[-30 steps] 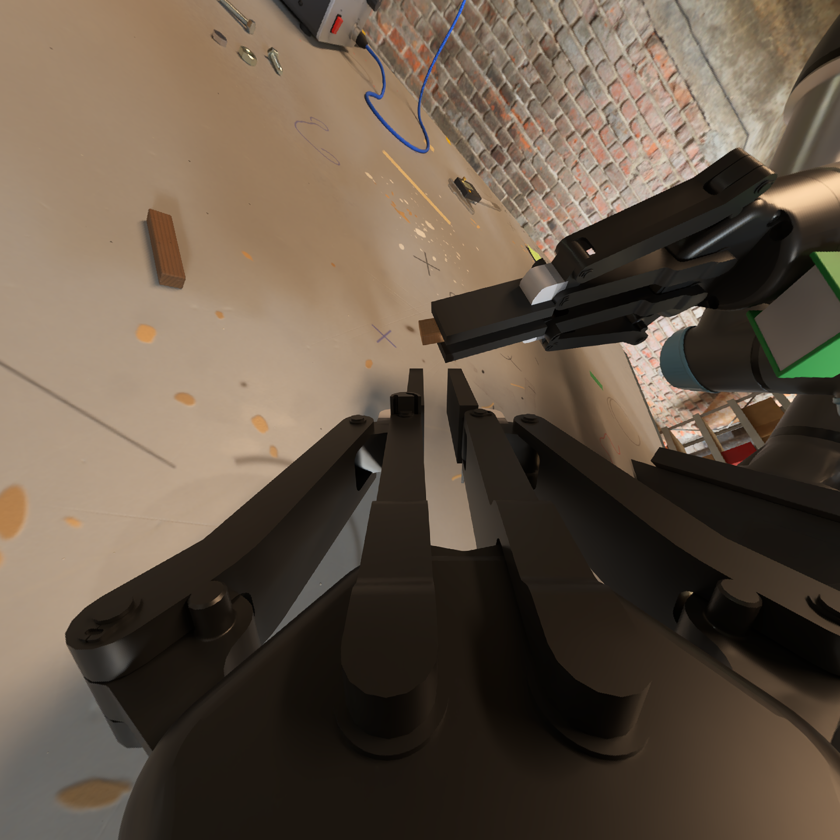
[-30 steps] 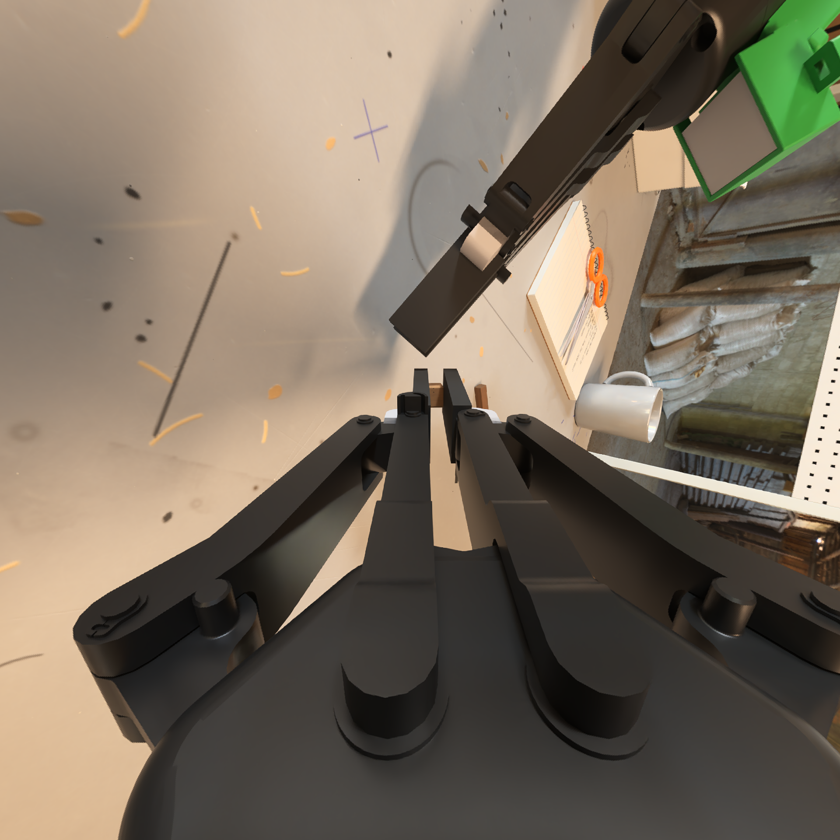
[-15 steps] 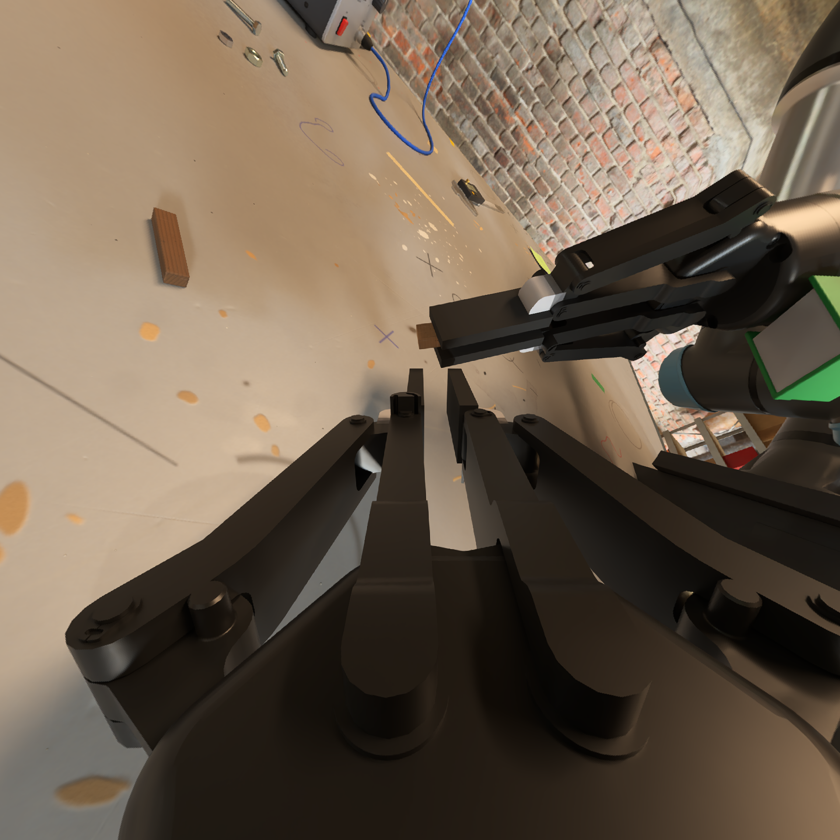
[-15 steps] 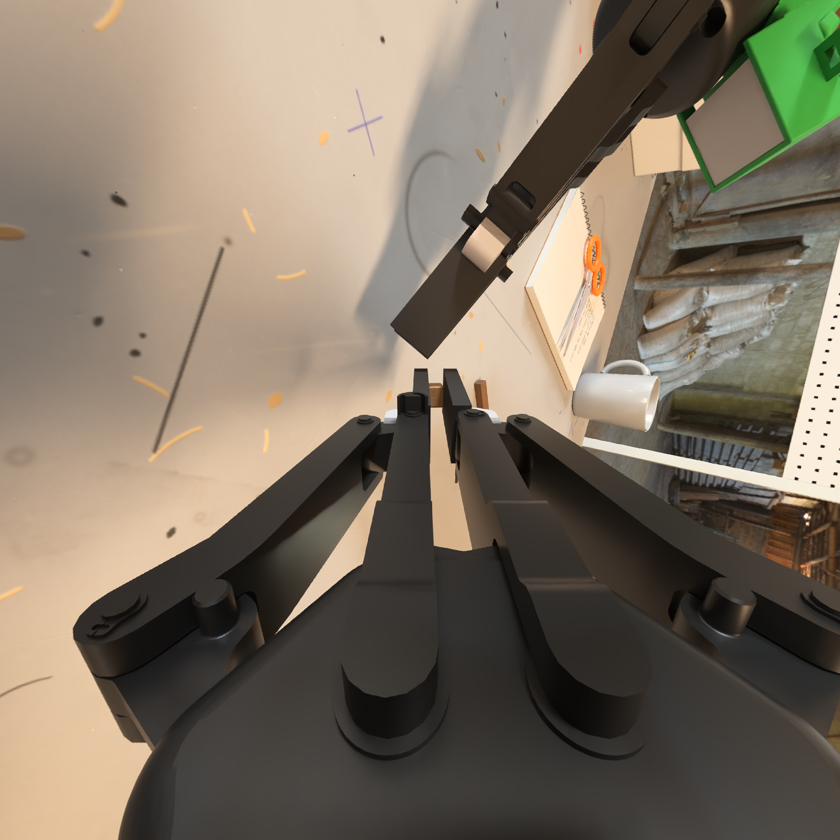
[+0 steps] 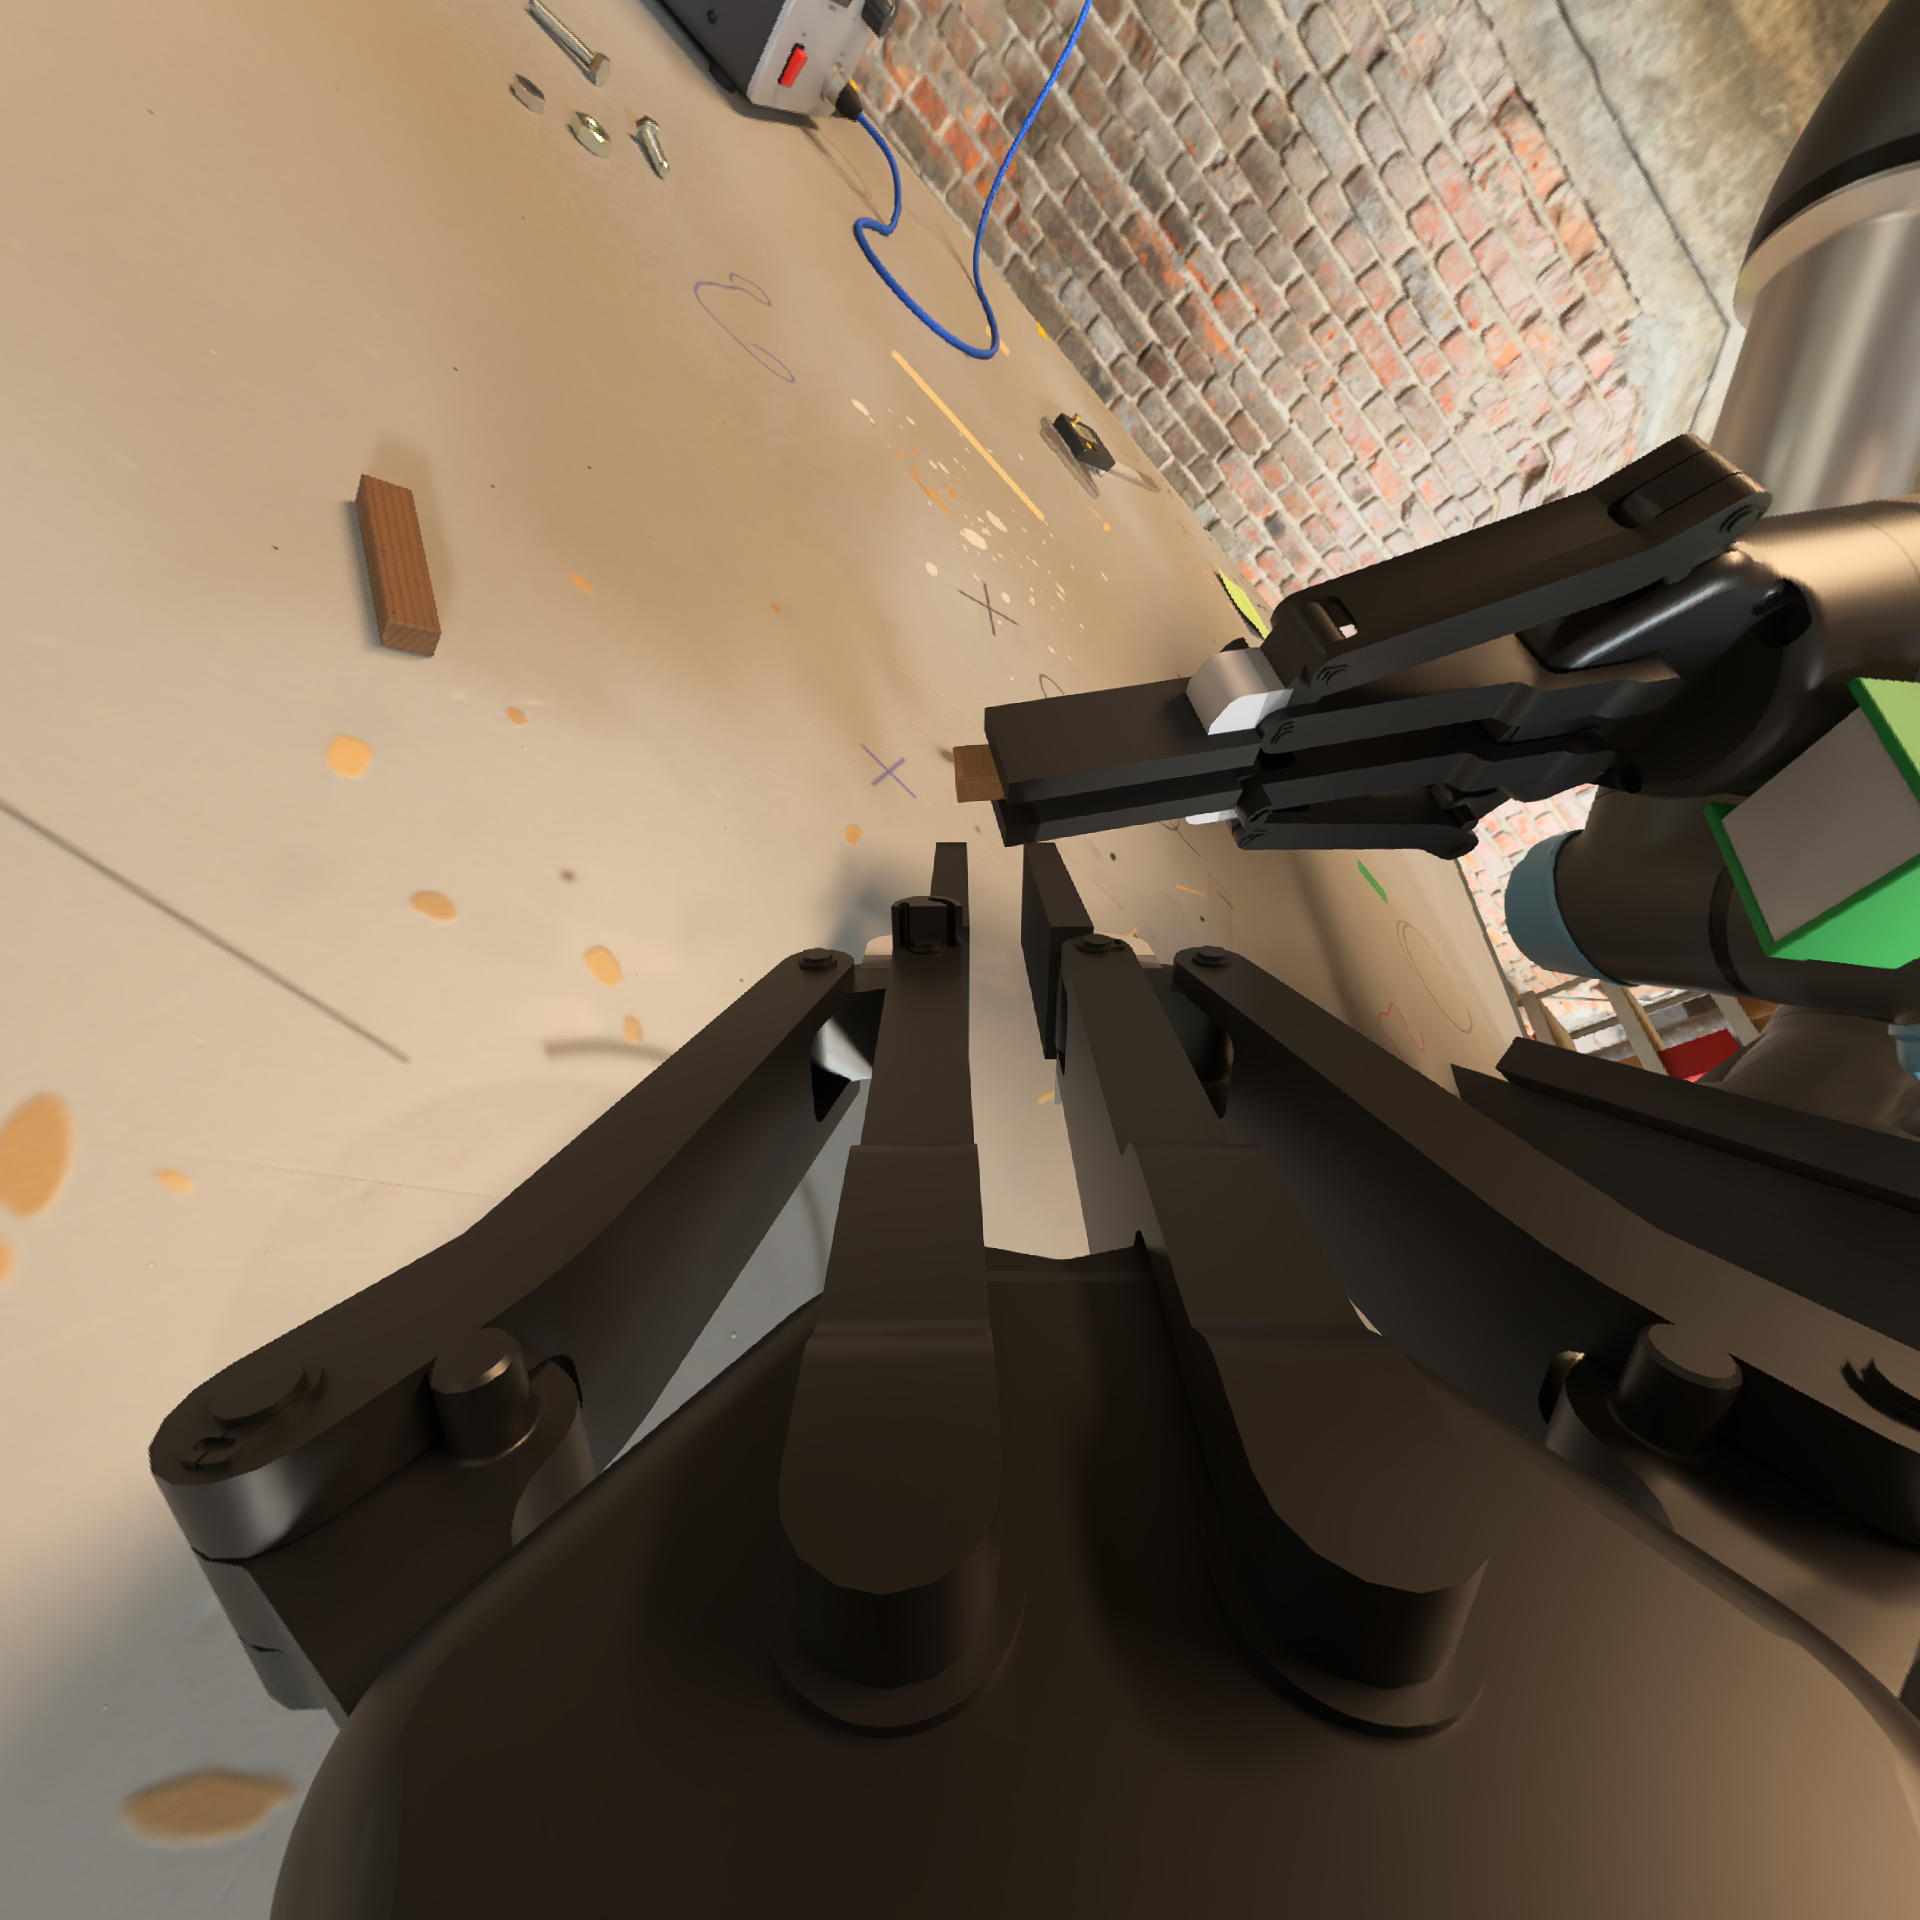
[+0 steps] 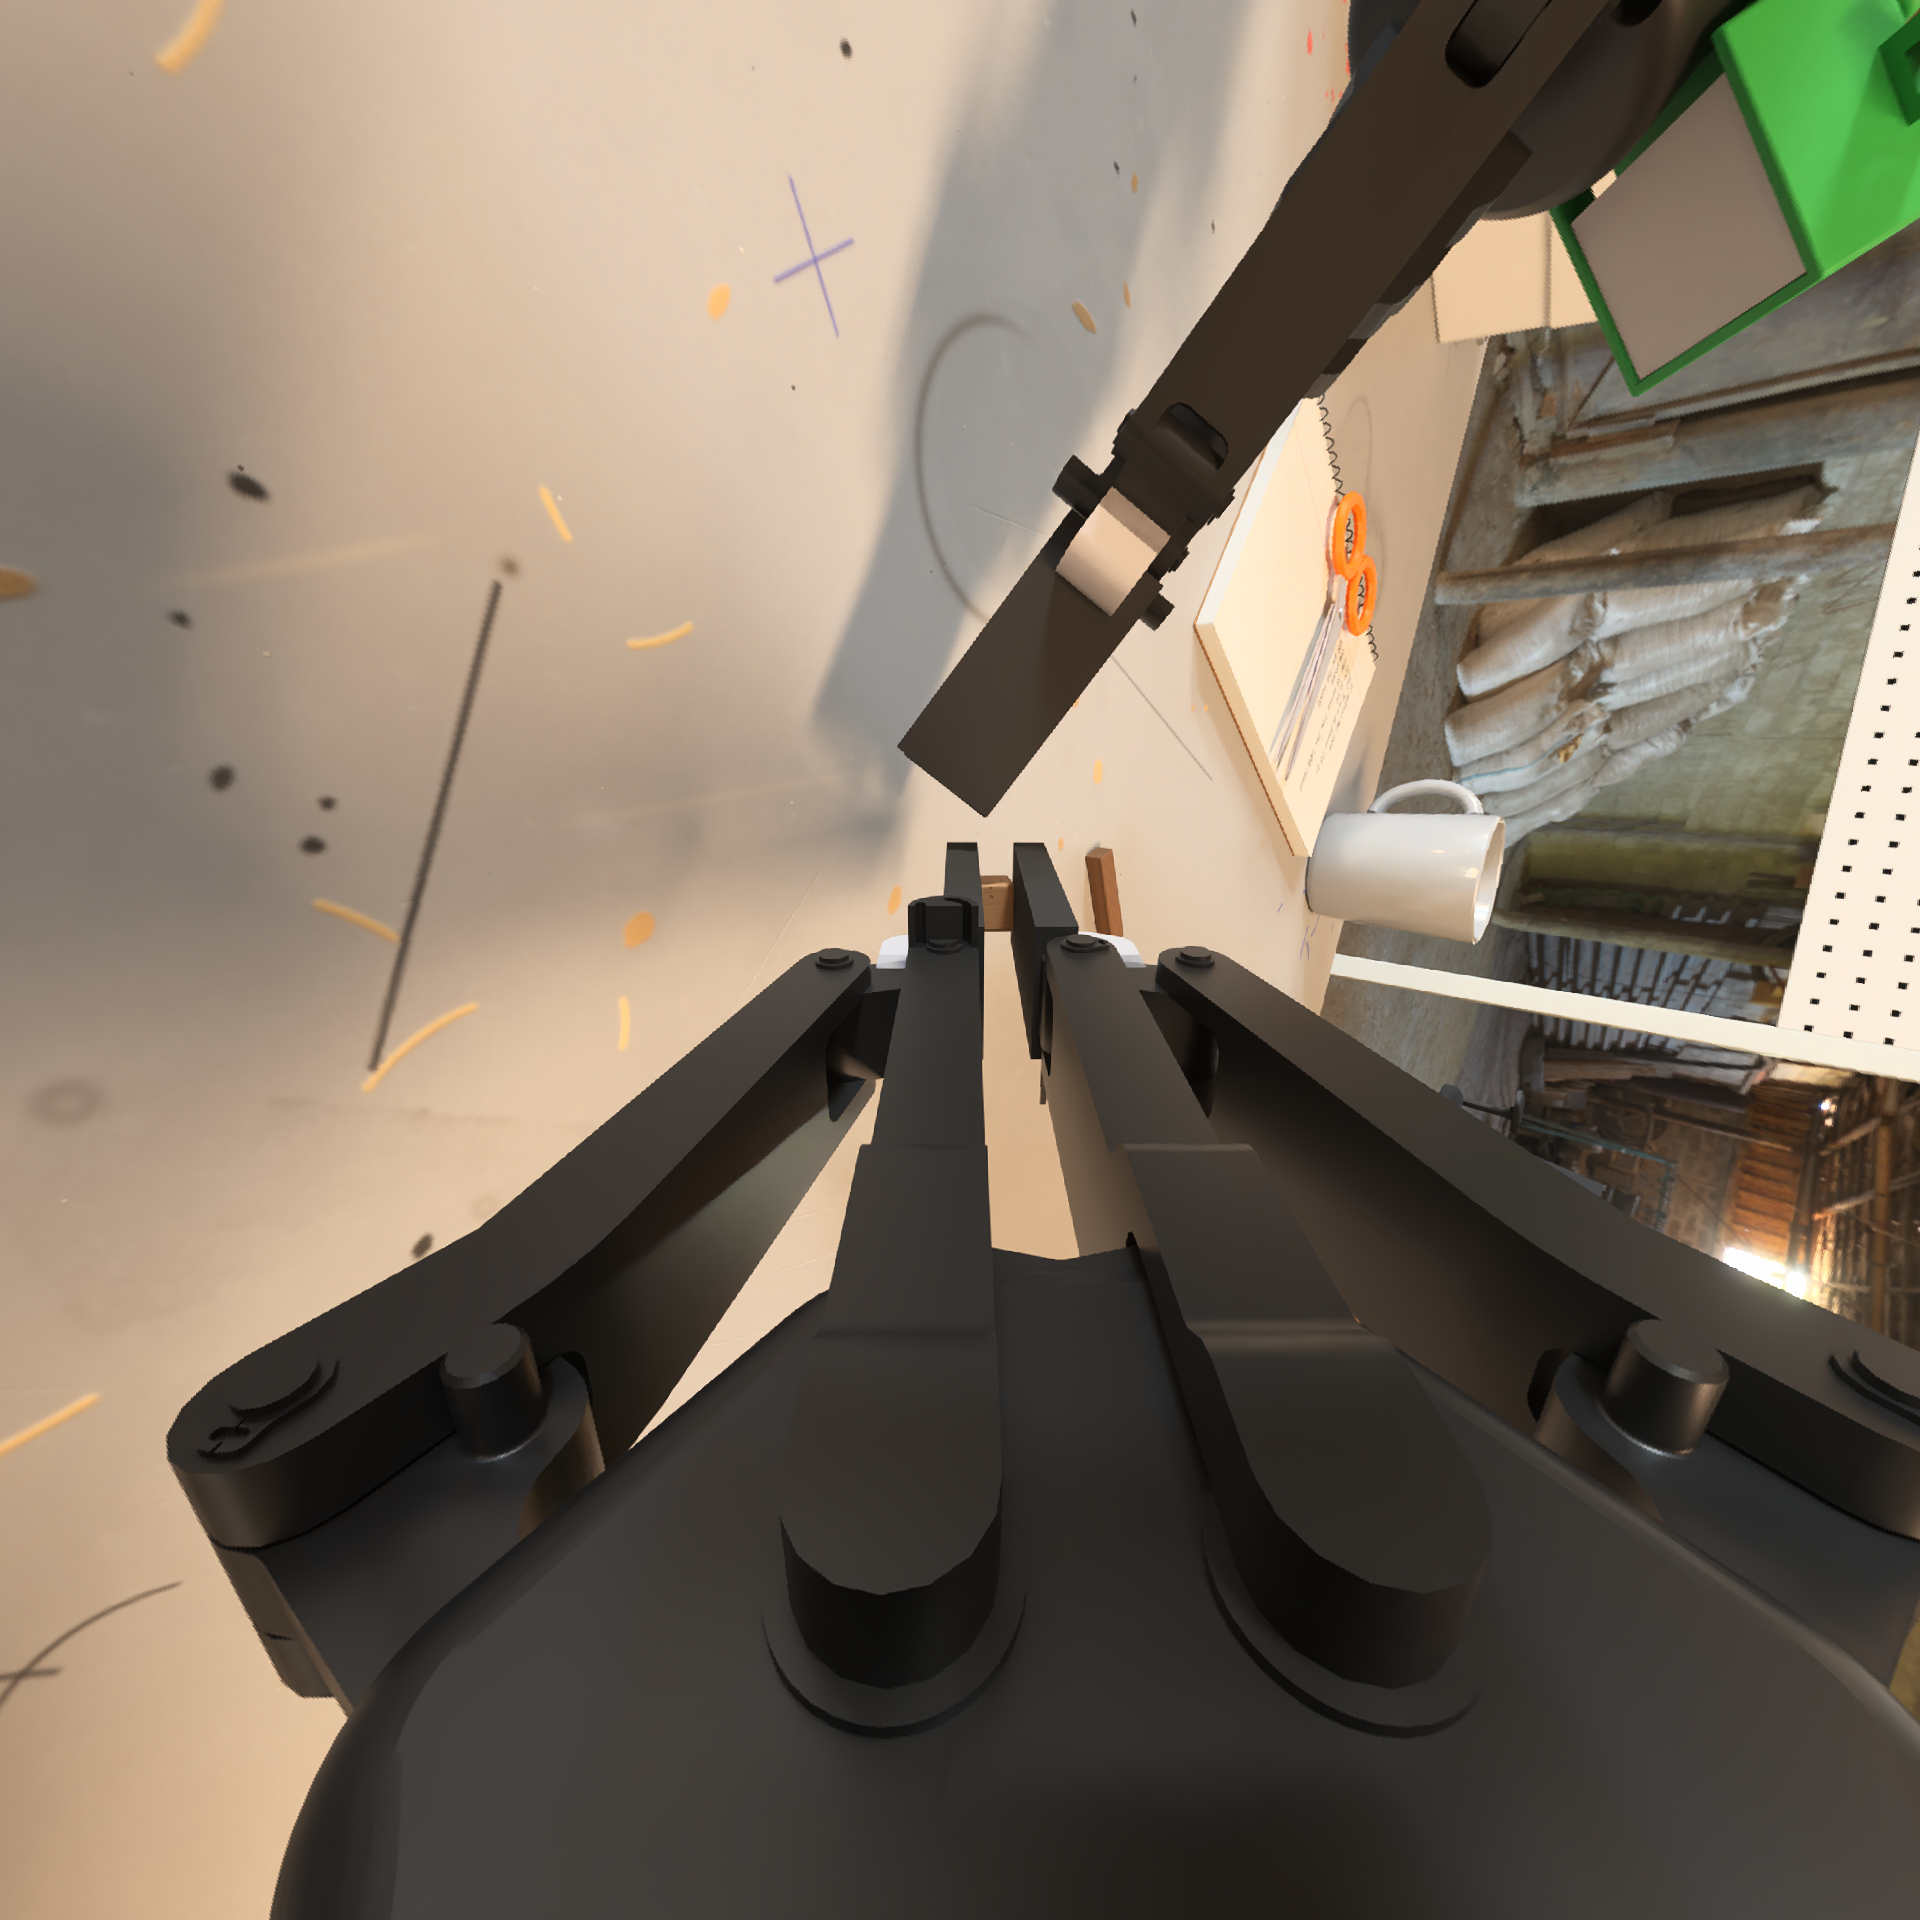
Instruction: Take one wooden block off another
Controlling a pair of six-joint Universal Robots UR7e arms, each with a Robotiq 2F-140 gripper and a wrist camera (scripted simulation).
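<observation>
right pincer (image 5: 997, 784) holds a block (image 5: 971, 774) above the desk (image 5: 260, 312), just ahead of left pincer (image 5: 992, 868) tips; second block (image 5: 395, 566) lies on desk well apart; bolts (image 5: 592, 104) and cable (image 5: 935, 239) at far edge; mug (image 6: 1403, 873) beside notepad (image 6: 1278, 644), scissors (image 6: 1354, 561) on it

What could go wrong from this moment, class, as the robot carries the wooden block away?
1. The right gripper pinches the wooden block only near its fingertips, so the block might slip and fall to the table.
2. The left gripper, nearly closed and empty, sits close under the right one; a careless move could make them collide.
3. A white mug stands upright near the table's edge; a wide swing could knock it off.
</observation>
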